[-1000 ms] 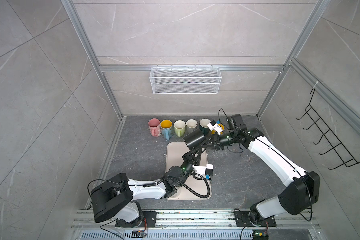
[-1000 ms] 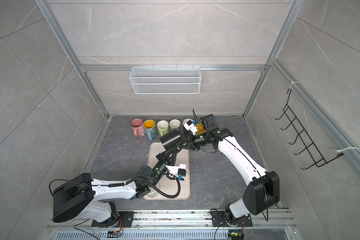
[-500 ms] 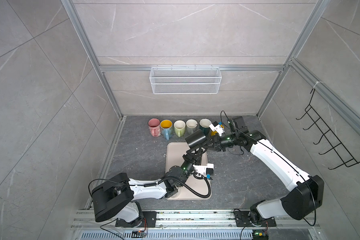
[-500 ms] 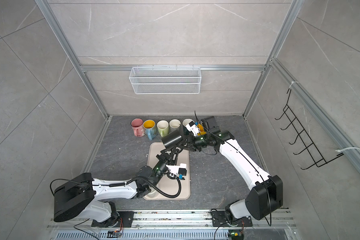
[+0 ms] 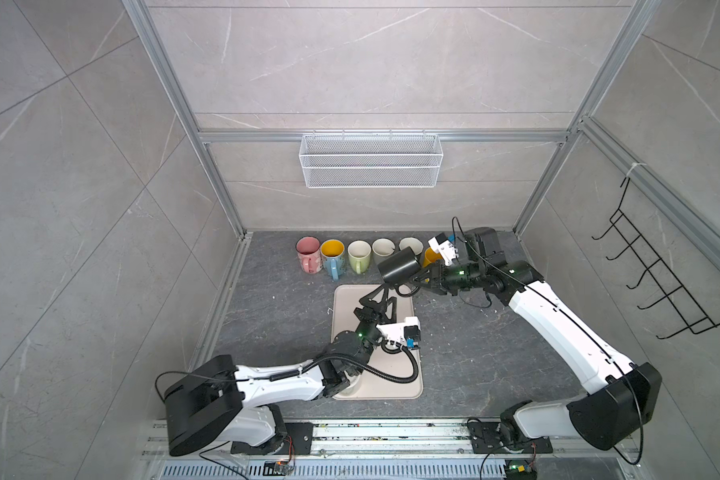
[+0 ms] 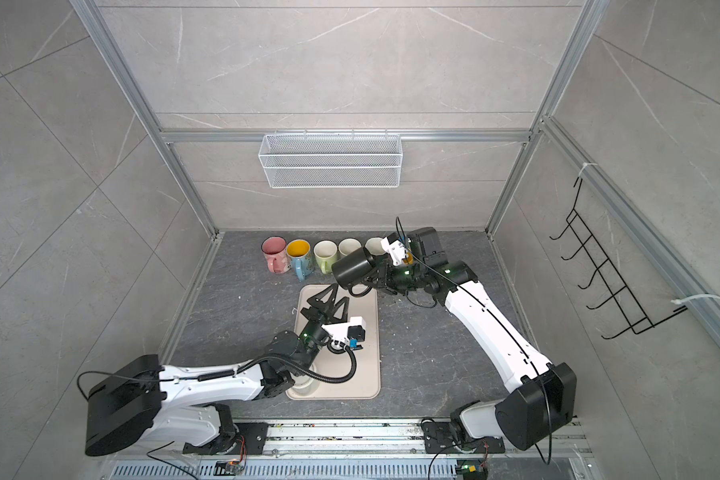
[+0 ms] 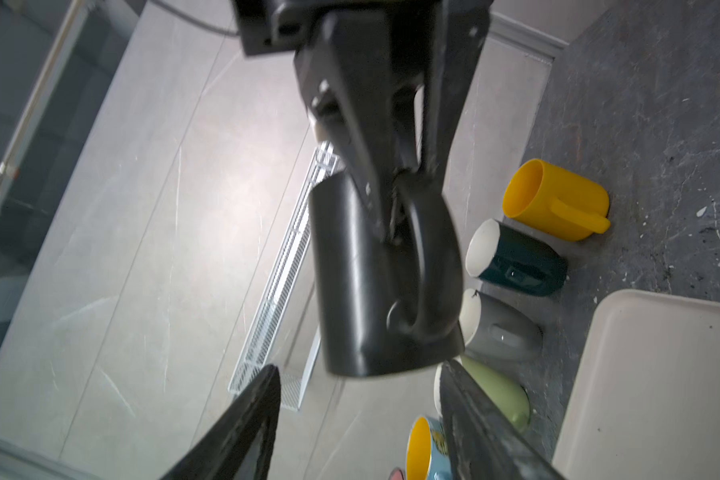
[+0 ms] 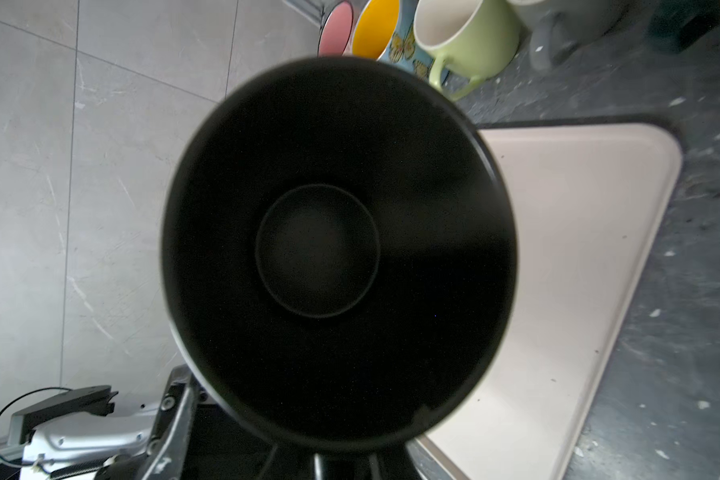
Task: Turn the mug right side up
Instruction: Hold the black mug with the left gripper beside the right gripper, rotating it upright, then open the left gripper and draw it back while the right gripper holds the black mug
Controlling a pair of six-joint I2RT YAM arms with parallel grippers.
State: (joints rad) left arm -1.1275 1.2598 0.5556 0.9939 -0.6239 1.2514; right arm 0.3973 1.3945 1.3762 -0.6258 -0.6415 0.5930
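- Right hand [image 5: 411, 284] is clamped on the handle of the black mug [image 5: 398, 266], holding it in the air above the far end of the tray [image 5: 344, 316].
- Left hand [image 5: 385, 294] is open, fingers spread, just under the mug. Can't tell if it touches.
- Table [image 5: 474, 353]: dark grey stone-look top with pale specks scattered on it. The beige tray sits mid-table under the left arm.
- Row of coloured mugs [image 5: 359, 255] stands upright along the back edge, just behind the held mug.
- Room: grey tiled walls and aluminium frame posts. A white wire basket [image 5: 371, 166] hangs on the back wall and a black hook rack [image 5: 661, 282] on the right wall.
- Black mug: plain matte black inside and out, tipped roughly on its side. Base points left, mouth faces the right arm's wrist camera, handle underneath. It is clear of the tray.
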